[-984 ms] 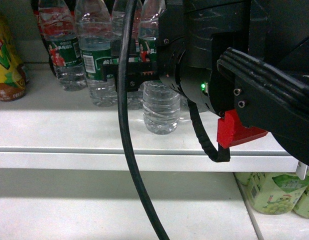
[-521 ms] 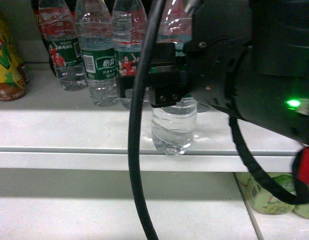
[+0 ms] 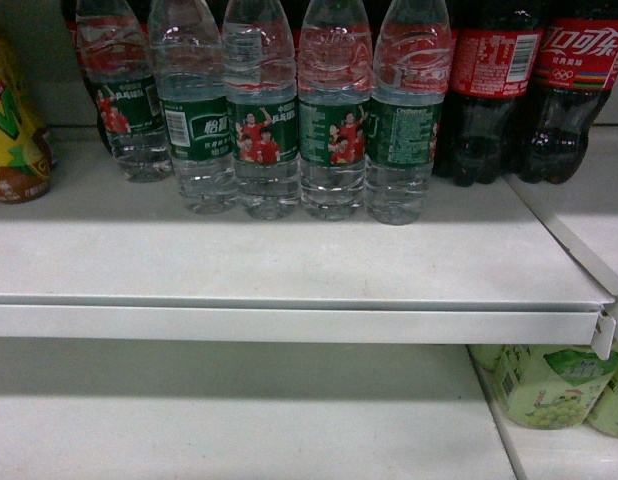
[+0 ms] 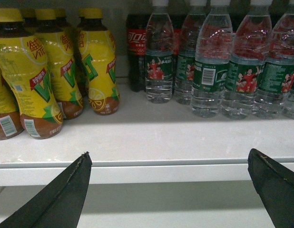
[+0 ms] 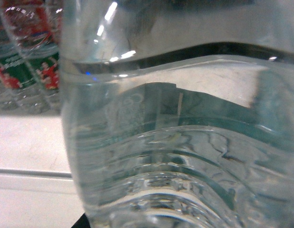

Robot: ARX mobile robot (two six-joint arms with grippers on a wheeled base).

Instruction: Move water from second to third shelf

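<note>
— Where is the water point(image 5: 175, 142)?

— Right up against the right wrist camera. Its clear ribbed body fills nearly that whole view, with the waterline wavy across the upper part. It stands nearer to that wrist than the white shelf edge seen behind it at the lower left.

— Is the right gripper clamped on it?

— I cannot tell. The bottle hides where the jaws would be; only a dark sliver shows at the bottom edge.

— And the left gripper point(image 4: 169, 153)?

— Spread wide, with nothing between its dark fingers point(image 4: 66, 194). It sits in front of the shelf point(image 4: 151, 137), whose front lip runs straight across ahead of the jaws.

— What stands beyond those jaws?

— Ahead and toward the right finger, a row of water bottles point(image 4: 211, 71) with green labels and red-shirted figures, upright and close together. Ahead and toward the left finger, yellow-labelled tea bottles point(image 4: 47, 71). Between the two groups, further back, stands a cola bottle point(image 4: 136, 52).

— And the head view?

— Five water bottles in a row, touching or nearly so, well back from the front lip. Dark cola bottles with red labels stand just to their right. Below, on the lower shelf point(image 3: 239, 420), green grape drinks point(image 3: 549, 385) sit at the right.
</note>
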